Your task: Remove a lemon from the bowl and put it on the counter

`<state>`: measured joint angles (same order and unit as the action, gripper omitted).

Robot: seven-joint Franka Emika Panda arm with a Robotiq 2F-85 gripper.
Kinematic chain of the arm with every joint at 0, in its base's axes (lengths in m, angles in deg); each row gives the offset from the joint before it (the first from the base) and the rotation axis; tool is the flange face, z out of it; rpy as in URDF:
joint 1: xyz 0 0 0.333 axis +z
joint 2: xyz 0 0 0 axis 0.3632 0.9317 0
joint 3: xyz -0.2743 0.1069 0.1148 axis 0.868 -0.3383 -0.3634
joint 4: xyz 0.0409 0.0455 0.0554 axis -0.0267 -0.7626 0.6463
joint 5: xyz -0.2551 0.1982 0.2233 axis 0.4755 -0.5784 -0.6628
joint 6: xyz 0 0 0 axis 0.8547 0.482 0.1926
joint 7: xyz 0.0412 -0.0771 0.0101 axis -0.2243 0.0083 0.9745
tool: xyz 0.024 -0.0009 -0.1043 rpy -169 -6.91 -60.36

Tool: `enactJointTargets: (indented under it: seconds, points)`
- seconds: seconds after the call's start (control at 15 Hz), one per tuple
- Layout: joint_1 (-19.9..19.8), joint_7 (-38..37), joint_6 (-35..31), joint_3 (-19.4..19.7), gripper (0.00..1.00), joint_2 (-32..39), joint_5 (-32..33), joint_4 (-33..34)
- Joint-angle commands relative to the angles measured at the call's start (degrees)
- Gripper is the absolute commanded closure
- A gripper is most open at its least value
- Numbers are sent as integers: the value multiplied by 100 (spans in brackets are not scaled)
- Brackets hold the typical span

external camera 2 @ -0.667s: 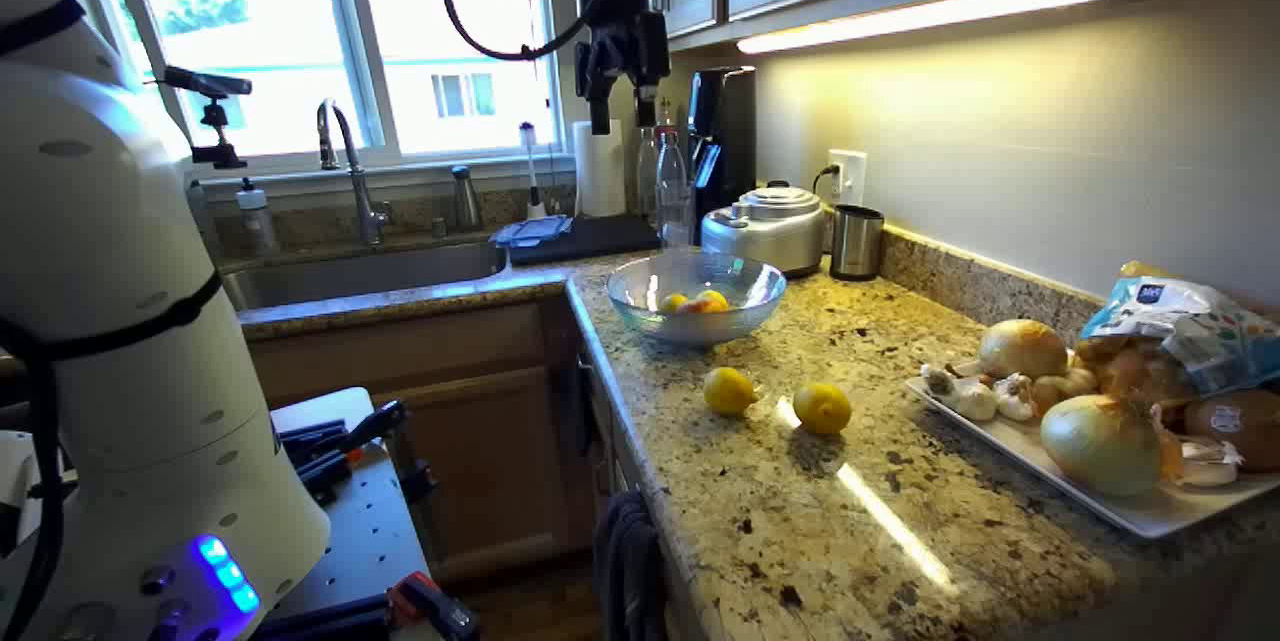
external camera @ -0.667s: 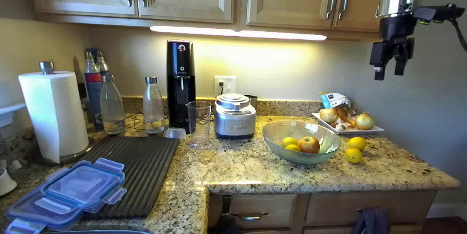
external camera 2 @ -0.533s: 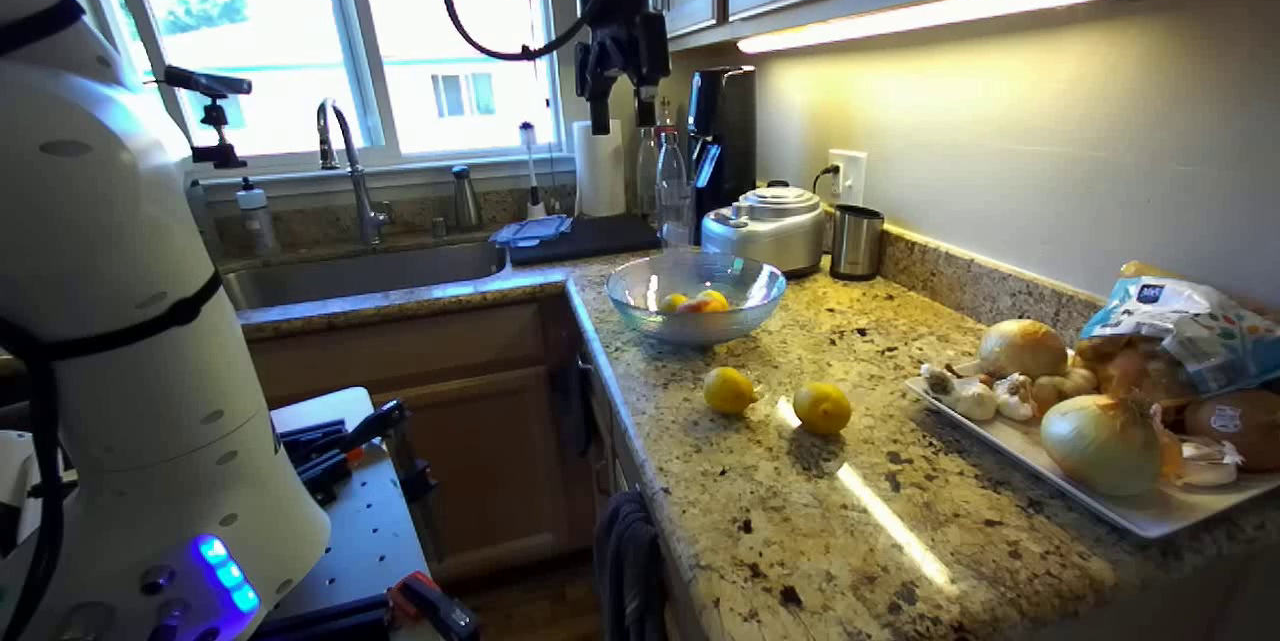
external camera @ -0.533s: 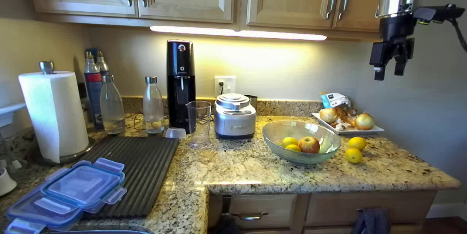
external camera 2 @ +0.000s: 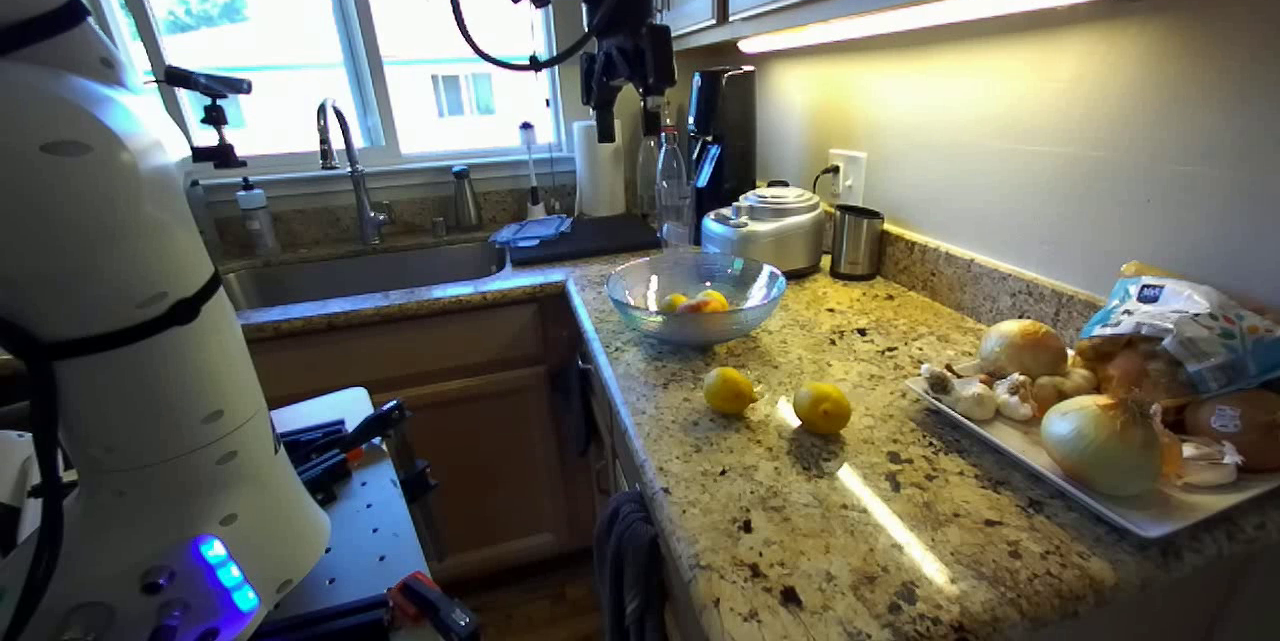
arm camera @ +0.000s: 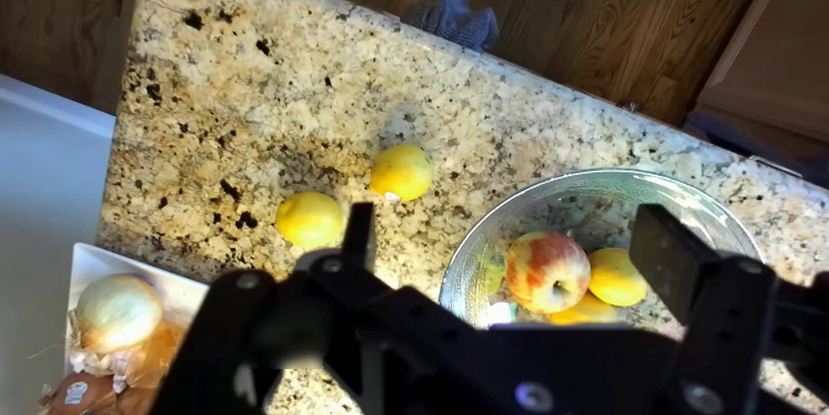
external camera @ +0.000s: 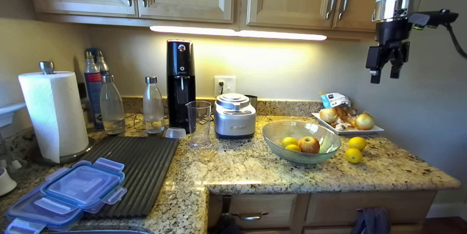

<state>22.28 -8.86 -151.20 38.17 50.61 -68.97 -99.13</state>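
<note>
Gripper (external camera: pixel 385 76) slightly lower, nearer bowl (external camera: pixel 310 158); jaws wide, nothing held. Likely early approach (lemon (arm camera: pixel 617 277) inside, not grasped).

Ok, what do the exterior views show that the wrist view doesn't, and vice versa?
Only the exterior views show the paper towel roll, the silver appliance and the upper cabinets. Only the wrist view shows a broad stretch of wood floor; the exterior ones catch just slivers. Both share the glass bowl with an apple and lemons inside, two loose lemons on the granite counter, the onion plate and the gripper.
</note>
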Motion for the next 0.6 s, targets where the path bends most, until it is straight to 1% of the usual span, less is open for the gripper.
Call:
enactJointTargets:
  seconds: [0.0,0.13,0.27,0.33,0.53]
  points:
    - [54,-435,-648,-43,0,409,-48,-31]
    - [103,-703,-1026,-132,0,765,-3,23]
    - [169,-1033,-1249,-247,0,1178,86,129]
    - [207,-1153,-1306,-304,0,1380,146,190]
    - [418,-1356,-1188,-420,0,2045,318,534]
